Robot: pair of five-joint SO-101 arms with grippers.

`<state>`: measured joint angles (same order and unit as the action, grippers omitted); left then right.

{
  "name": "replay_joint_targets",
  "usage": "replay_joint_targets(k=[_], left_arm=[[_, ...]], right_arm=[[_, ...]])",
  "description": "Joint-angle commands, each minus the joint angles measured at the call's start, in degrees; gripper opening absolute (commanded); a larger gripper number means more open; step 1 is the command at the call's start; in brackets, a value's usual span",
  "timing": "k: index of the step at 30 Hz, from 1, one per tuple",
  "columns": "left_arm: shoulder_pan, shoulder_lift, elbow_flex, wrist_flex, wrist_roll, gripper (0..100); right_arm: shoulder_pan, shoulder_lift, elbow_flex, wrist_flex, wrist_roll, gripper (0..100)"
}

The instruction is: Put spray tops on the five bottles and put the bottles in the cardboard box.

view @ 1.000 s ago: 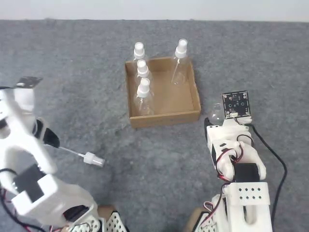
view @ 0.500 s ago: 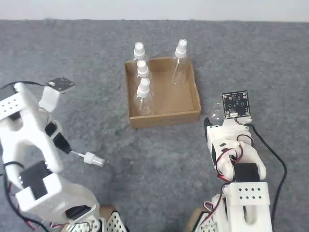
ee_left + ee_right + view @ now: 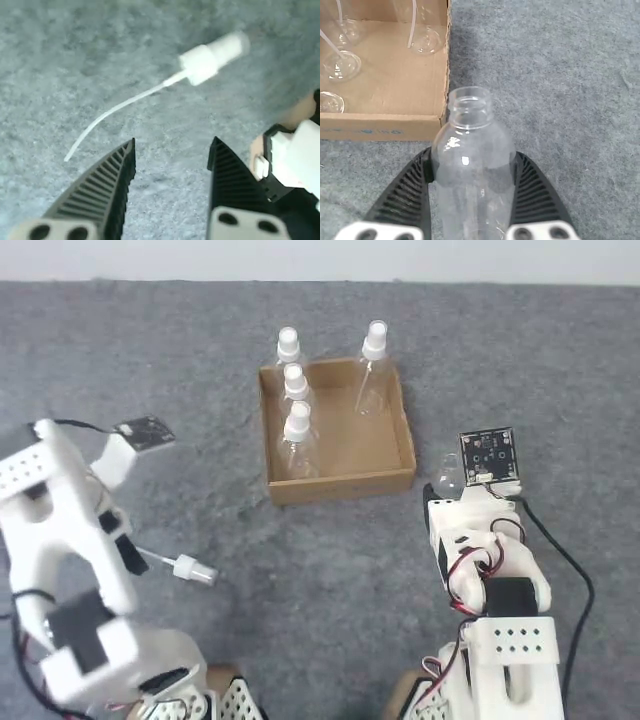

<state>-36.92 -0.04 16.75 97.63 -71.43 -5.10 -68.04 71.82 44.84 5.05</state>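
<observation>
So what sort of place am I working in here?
Probably a hobby or lab test bench: a grey felt-like mat, white arms with exposed wiring, and a cardboard box of spray bottles.

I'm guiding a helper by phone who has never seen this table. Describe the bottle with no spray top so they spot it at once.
Find the cardboard box in the middle of the grey carpet. Just off its near right corner, the right arm's end effector is shut on a clear bottle. Unlike the four white-topped bottles at the box, its neck is open.
</observation>
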Motion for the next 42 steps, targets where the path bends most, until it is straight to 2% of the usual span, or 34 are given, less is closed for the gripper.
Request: replay_joint_targets(k=[1, 5, 8, 16, 19, 22, 28, 31, 34, 38, 42], left_arm=[[3.43, -14.51, 8.13, -2.90, -1.49, 22], [7.30, -23.82, 18.51, -10.20, 0.88, 22], [9.49, -28.31, 23.34, -11.52, 0.88, 23], [12.48, -30.33, 28.53, -11.87, -6.95, 25], [12.40, -30.33, 30.29, -11.96, -12.92, 25], [12.48, -30.51, 33.36, -15.30, -16.09, 25], [12.48, -30.33, 43.82, -31.47, -16.00, 25], [12.57, -30.42, 47.60, -36.57, -16.00, 25], [12.57, -30.42, 49.01, -39.21, -15.03, 25], [13.98, -30.33, 49.27, -41.41, -8.70, 25], [17.58, -30.33, 49.63, -41.14, -3.08, 19]], right_arm=[[0.40, -1.45, -0.88, -1.63, 0.79, 0.9], [0.48, -1.45, -0.88, -1.63, 0.79, 0.9], [0.48, -1.45, -0.88, -1.63, 0.79, 0.9], [0.57, -1.45, -0.88, -1.63, 0.79, 0.9], [0.57, -1.45, -0.88, -1.63, 0.79, 0.9], [0.57, -1.45, -0.88, -1.63, 0.97, 0.9], [0.31, -1.45, -0.88, -1.63, 2.55, 0.9], [0.22, -1.45, -0.88, -1.63, 2.64, 0.9], [0.22, -1.45, -0.88, -1.63, 2.64, 0.9], [0.22, -1.45, -0.88, -1.63, 2.64, 0.9], [0.22, -1.45, -0.88, -1.63, 2.64, 0.9]])
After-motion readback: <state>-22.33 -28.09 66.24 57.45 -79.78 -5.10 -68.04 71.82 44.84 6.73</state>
